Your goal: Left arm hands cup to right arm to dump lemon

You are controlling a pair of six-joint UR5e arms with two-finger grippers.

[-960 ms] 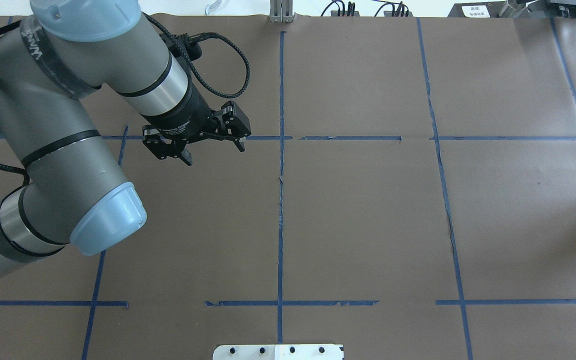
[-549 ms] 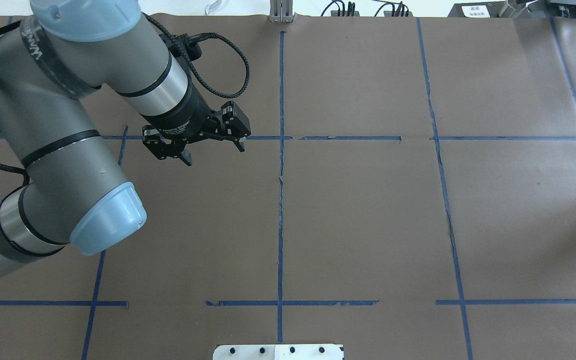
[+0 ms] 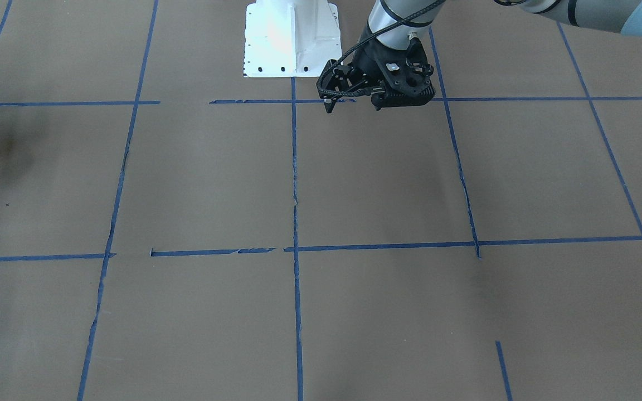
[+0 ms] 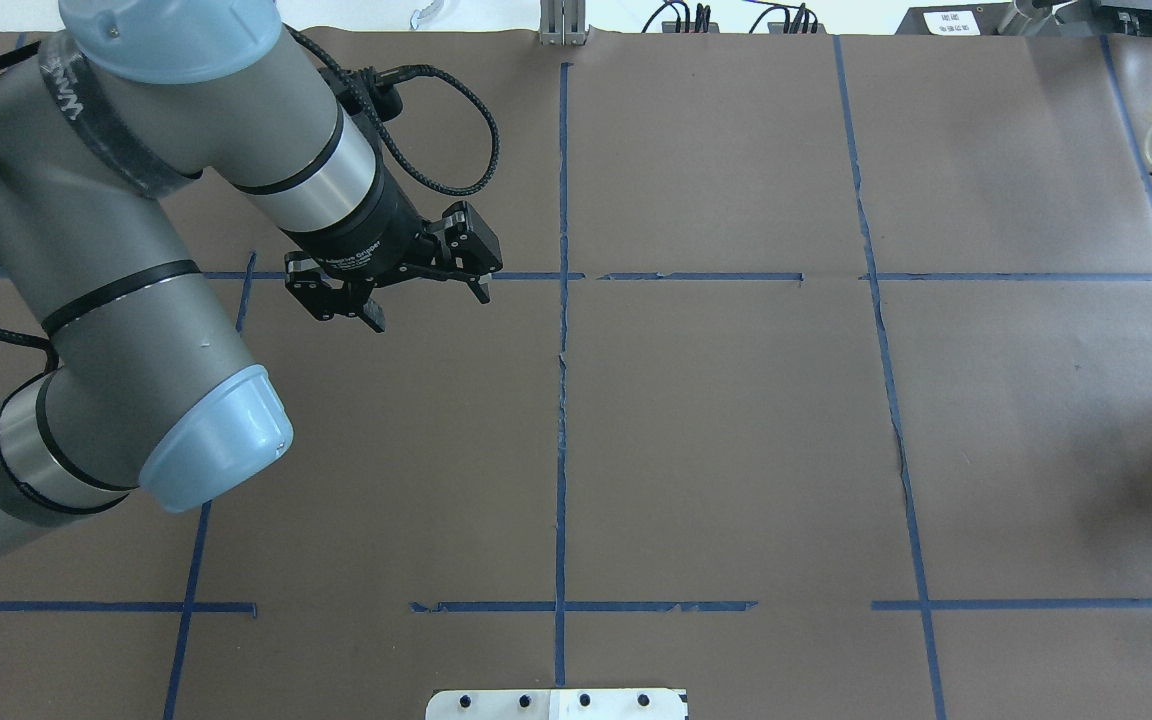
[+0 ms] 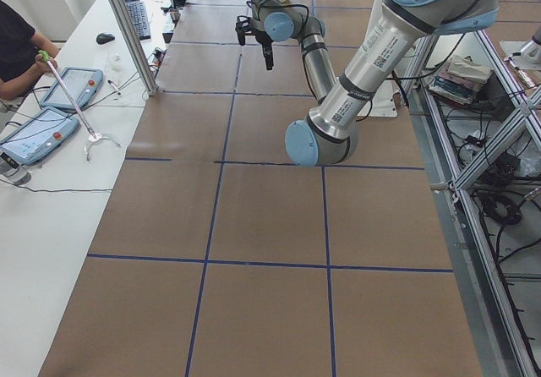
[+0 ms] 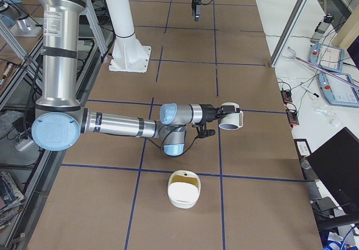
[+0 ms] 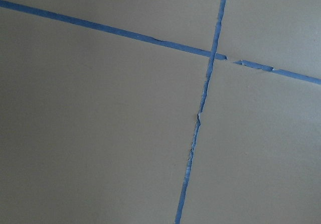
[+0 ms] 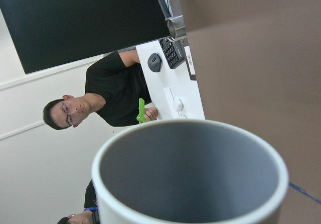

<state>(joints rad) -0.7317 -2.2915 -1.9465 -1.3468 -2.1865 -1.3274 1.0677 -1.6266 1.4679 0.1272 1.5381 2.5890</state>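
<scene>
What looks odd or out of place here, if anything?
The cup, gripped by the right gripper, hangs tipped on its side above the table, mouth sideways; its inside looks empty in the wrist view. The blue tape lines are torn and frayed in places. No spill shows.

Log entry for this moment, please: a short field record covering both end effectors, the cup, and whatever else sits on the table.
cup: held off the table, tipped on its side; inside looks empty in the right wrist view
right end effector: shut on the cup
left end effector: open, empty, hovering above the table
lemon: not clearly visible
white container: on the table near the cup; yellowish inside, contents unclear
handover: none; the right arm has the cup
</scene>
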